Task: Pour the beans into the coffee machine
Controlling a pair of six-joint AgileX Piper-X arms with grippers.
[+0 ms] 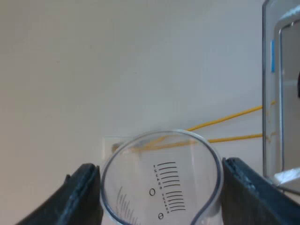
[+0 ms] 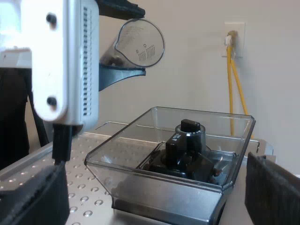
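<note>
My left gripper is shut on the clear measuring glass, one black finger on each side. The glass lies tipped on its side, mouth toward the camera, and I see dark beans in it. In the right wrist view the same glass hangs tilted in the left gripper, above the espresso machine's clear bean hopper. The hopper has a black knob at its middle and dark beans around its base. My right gripper is open, its fingers wide apart on either side of the hopper.
The hopper stands on the machine's perforated metal top. Behind it is a pale wall with a socket and yellow cables hanging down. A shiny upright panel edge stands close beside the held glass.
</note>
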